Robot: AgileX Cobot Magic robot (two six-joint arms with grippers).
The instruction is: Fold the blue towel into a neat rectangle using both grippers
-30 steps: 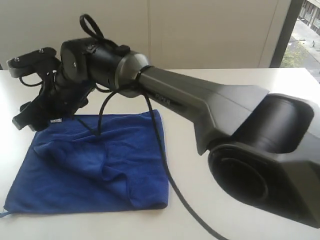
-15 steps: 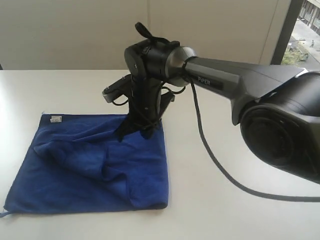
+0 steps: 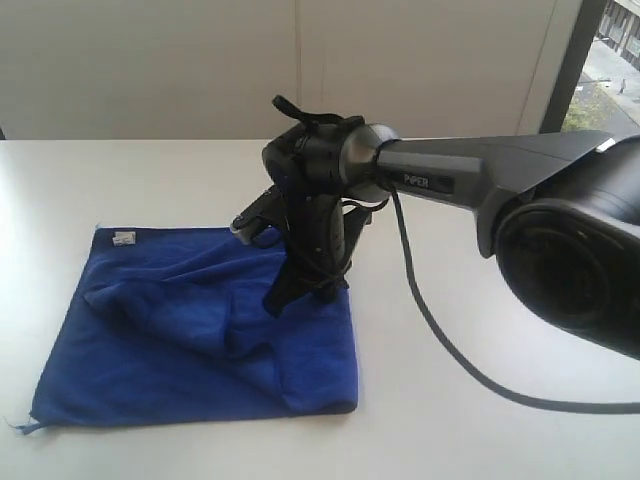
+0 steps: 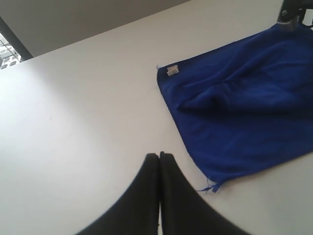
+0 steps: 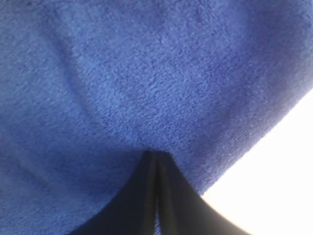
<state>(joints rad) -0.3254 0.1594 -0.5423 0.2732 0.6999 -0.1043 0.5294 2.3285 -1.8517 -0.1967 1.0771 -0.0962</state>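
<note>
The blue towel lies on the white table, rumpled, with a raised fold across its middle. Its white label is at the far left corner and a small loop at the near left corner. My right gripper points down onto the towel's right part, shut, its tips pinching the cloth. My left gripper is shut over bare table, short of the towel and its loop.
The right arm's thick black body fills the right side, and its cable trails over the table. A pale wall stands behind the table and a window at the far right. The left arm is outside the exterior view.
The right arm swung from the towel's far left corner to the right and came down on the towel's right part. The towel slid slightly to the right.
</note>
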